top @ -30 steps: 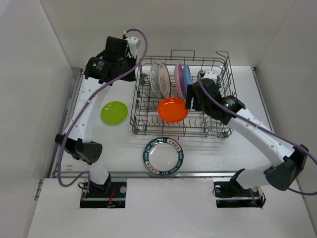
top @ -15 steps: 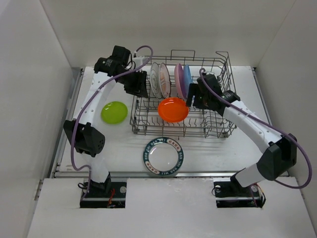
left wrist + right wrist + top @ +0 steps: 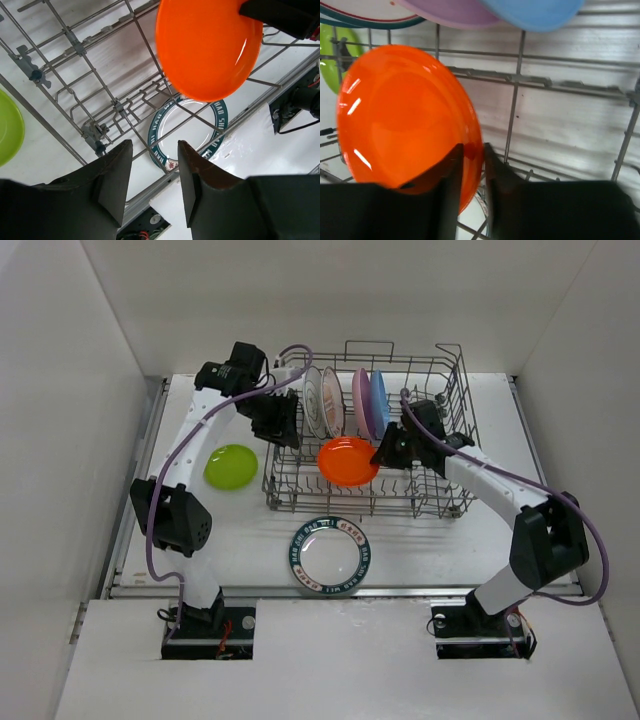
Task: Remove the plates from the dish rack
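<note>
The dish rack [image 3: 440,502] stands mid-table, and an orange plate [image 3: 345,462] leans inside its front half. My right gripper [image 3: 383,454] is shut on that plate's right rim; in the right wrist view the orange plate [image 3: 395,120] has its edge pinched between the jaws of the right gripper [image 3: 473,147]. My left gripper [image 3: 279,424] hovers over the rack's left end. In its wrist view the left gripper [image 3: 154,145] is open and holds nothing, with the orange plate [image 3: 207,45] ahead. White patterned plates [image 3: 320,400], a pink plate [image 3: 362,400] and a blue plate [image 3: 379,398] stand upright at the rack's back.
A lime green plate [image 3: 230,467] lies on the table left of the rack. A plate with a dark teal patterned rim [image 3: 330,556] lies in front of it, near the table's front edge. White walls close in on three sides.
The left arm swung down from above the rack's back left corner to its left end, and its jaws opened. The right gripper shifted down-left to the orange plate's rim and closed on it.
</note>
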Robot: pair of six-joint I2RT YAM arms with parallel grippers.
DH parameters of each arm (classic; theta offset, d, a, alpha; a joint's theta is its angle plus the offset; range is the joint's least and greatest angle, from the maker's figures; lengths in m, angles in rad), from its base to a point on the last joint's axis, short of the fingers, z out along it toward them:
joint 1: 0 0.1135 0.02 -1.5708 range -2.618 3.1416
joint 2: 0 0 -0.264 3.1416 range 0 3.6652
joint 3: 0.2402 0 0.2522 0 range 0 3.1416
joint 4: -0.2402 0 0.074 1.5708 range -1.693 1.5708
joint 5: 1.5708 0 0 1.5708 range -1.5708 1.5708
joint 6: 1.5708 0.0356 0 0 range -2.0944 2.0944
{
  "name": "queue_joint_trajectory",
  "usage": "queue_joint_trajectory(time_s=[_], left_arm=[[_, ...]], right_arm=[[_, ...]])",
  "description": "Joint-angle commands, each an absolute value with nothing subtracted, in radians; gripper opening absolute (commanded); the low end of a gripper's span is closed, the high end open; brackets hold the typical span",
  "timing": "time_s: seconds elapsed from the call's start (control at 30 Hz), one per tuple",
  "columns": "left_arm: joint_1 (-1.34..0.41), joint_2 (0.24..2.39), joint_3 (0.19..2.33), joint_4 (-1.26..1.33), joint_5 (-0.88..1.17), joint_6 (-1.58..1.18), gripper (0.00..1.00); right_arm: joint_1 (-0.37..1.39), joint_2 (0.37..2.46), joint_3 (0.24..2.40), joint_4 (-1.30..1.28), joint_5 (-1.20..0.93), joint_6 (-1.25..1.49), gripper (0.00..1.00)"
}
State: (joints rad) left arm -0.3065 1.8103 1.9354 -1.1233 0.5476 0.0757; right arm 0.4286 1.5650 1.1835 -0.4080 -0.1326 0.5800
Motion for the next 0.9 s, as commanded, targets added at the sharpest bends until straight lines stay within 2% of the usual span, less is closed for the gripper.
queue_joint_trajectory(time_s=[0.0,0.17,0.2,0.57,0.63,0.87], left_arm=[[-0.305,1.759,1.919,-1.135,0.583,0.110,0.38],[-0.314,1.759,1.908,-1.135,0.603,0.120,0.39],[-0.314,1.769,1.908,-1.135,0.612,0.120,0.39],[-0.324,1.799,1.956,-1.126,0.681,0.130,0.47],[-0.324,1.799,1.956,-1.114,0.681,0.130,0.52],[-0.324,1.851,2.017,-1.103,0.718,0.097,0.53]], right_arm=[[0.408,1.563,1.167,-0.316,-0.193,0.578,0.18],[0.399,1.551,1.149,-0.293,-0.228,0.558,0.01],[0.399,1.551,1.149,-0.293,-0.229,0.558,0.00],[0.390,1.405,1.140,-0.177,-0.344,0.558,0.00],[0.390,1.371,1.140,-0.176,-0.344,0.558,0.00],[0.390,1.362,1.131,-0.138,-0.374,0.572,0.00]])
